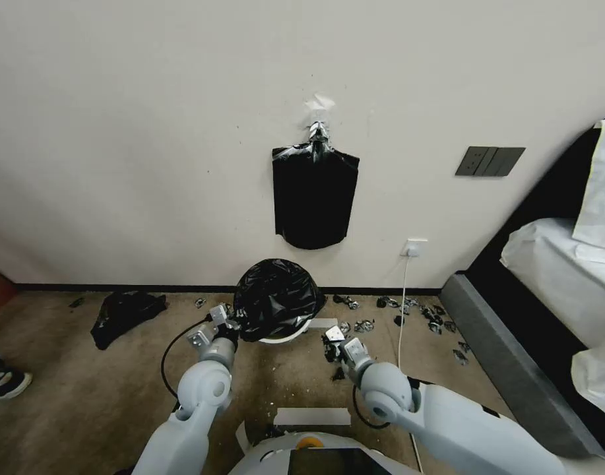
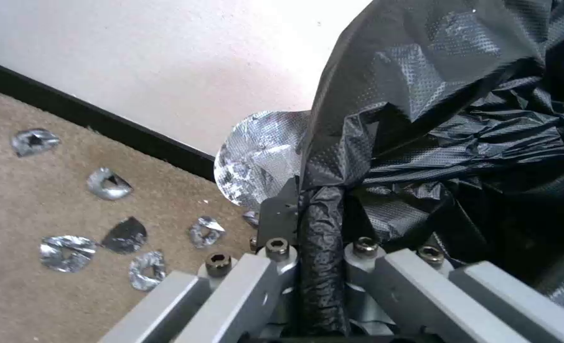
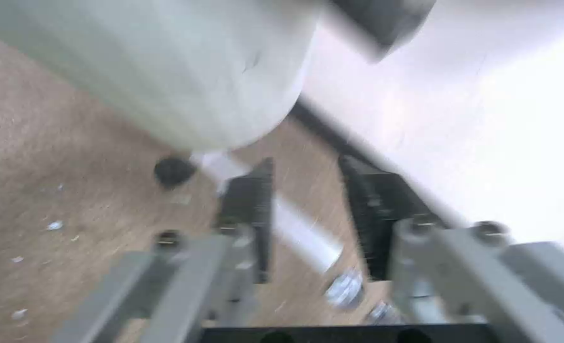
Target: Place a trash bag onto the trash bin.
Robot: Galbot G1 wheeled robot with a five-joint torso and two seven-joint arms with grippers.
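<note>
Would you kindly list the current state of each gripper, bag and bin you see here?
Glossy black plastic trash bag: draped over the bin's top, bunched, one fold pinched by the left gripper.
Round cream-white plastic trash bin: upright on the carpet, mostly covered.
Left gripper: shut on the bag.
Right gripper: open, empty, beside the bin.
Flat black bag sheaf: hanging clipped on the wall.

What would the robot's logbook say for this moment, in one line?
left gripper: shut on bag | bag: draped over bin | right gripper: open, empty, beside bin
</note>
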